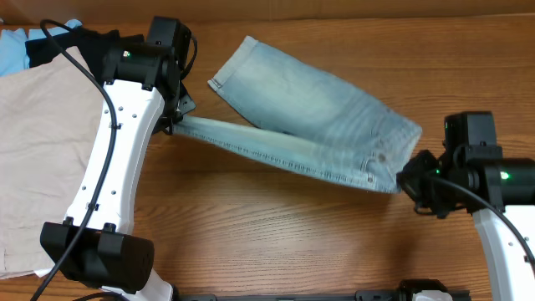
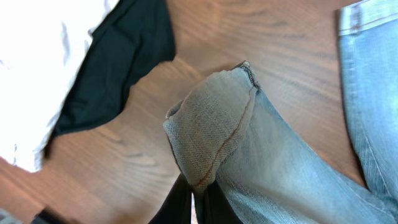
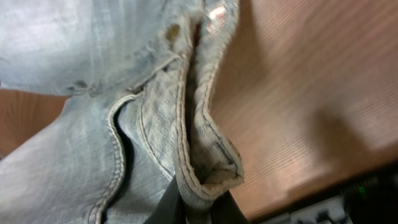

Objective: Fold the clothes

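Denim shorts [image 1: 326,109] lie across the middle of the wooden surface [image 1: 276,242]. Their long axis slants from upper left to lower right in the overhead view. The waist end points to the lower right and the leg ends to the left. One leg spreads flat and broad, its hemmed end turned toward the upper left. The other leg is drawn out into a narrow, taut strip that runs along the lower edge of the garment toward the left.

The cloth is pale, faded blue, lighter in the middle of the leg. It has doubled seams along the edges and tan stitching at the hem and pocket.

The left hand [image 1: 171,124] is at the far left tip of the narrow strip. In the left wrist view its dark fingers [image 2: 186,202] are pressed together on the folded hem, which stands up above them off the wood. The right hand [image 1: 407,180] is at the opposite end, at the lower right corner of the waist. In the right wrist view its fingers [image 3: 168,205] are clamped on the thick waistband edge, beside a pocket seam.

Beige shorts [image 1: 33,150] lie well to the left, under the left arm. A black garment [image 1: 50,46] lies at their upper edge, near the left hand but apart from the denim.
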`<state>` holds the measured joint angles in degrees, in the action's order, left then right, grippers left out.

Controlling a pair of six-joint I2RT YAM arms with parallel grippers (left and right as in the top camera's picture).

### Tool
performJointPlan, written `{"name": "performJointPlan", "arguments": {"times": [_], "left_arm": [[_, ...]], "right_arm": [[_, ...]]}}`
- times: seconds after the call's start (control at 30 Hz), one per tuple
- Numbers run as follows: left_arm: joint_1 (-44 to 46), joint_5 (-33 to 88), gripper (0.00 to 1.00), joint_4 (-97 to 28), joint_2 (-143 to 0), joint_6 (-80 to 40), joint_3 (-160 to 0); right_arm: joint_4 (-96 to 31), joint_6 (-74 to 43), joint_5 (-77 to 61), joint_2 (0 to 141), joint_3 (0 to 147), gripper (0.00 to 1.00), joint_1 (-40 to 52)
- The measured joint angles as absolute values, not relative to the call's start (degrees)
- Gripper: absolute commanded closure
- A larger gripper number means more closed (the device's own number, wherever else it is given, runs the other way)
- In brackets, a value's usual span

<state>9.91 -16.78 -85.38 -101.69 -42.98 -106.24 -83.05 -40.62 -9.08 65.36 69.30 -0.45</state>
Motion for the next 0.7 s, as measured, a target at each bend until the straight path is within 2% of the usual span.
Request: {"name": "performJointPlan", "arguments": {"times": [0.3,0.57,0.7], "left_arm": [[11.73,-17.41,0.96,-85.27,-101.69,-42.81,-106.24],[16.86,-18.90,0.96,-71.13,-101.82,-42.57,-105.89],[17.56,-19.22,0.96,-62.63,-103.81,-42.26,-104.81]], "right_arm": [[-86.89,-40.88,-10.13,61.78,66.65,0.96,-0.73],[-79.81,-43.16,-8.82,61.19,55.70,0.96,-1.13],[-72.18,-45.04,-7.77,61.17,51.83,0.96,-1.15]]}}
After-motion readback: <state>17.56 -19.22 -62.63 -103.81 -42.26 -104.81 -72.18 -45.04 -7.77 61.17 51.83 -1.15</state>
